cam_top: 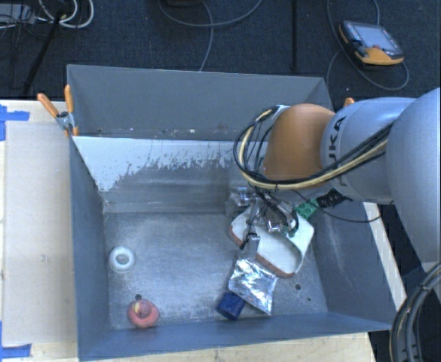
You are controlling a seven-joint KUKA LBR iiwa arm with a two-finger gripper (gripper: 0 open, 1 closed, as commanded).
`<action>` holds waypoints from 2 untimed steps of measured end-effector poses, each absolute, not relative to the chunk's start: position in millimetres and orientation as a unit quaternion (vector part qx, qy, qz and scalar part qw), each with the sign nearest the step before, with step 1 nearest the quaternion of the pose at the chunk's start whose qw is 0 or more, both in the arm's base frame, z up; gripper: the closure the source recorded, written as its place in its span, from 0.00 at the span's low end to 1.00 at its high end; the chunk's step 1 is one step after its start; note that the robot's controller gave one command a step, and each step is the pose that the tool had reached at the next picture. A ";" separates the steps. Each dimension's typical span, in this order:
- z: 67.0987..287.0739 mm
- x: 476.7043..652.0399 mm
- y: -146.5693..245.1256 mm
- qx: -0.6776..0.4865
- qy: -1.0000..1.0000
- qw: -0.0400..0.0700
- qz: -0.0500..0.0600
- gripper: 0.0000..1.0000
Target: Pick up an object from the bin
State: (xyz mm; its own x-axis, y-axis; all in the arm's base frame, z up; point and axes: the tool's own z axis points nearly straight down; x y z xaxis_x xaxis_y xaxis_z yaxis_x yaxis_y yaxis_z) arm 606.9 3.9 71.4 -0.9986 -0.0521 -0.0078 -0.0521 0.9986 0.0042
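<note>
Grey bin — on its floor: white ring; pink toy; foil packet; blue block

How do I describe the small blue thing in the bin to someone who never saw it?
In the grey bin, look along the lower wall in the camera view, somewhat right of its middle. A crinkled silver foil packet lies there, and the blue block sits at its lower left corner. It is the only blue, angular thing; the pink thing further left is round.
</note>
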 end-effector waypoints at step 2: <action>71.0 606.8 -58.1 -0.080 0.997 0.003 0.002 1.00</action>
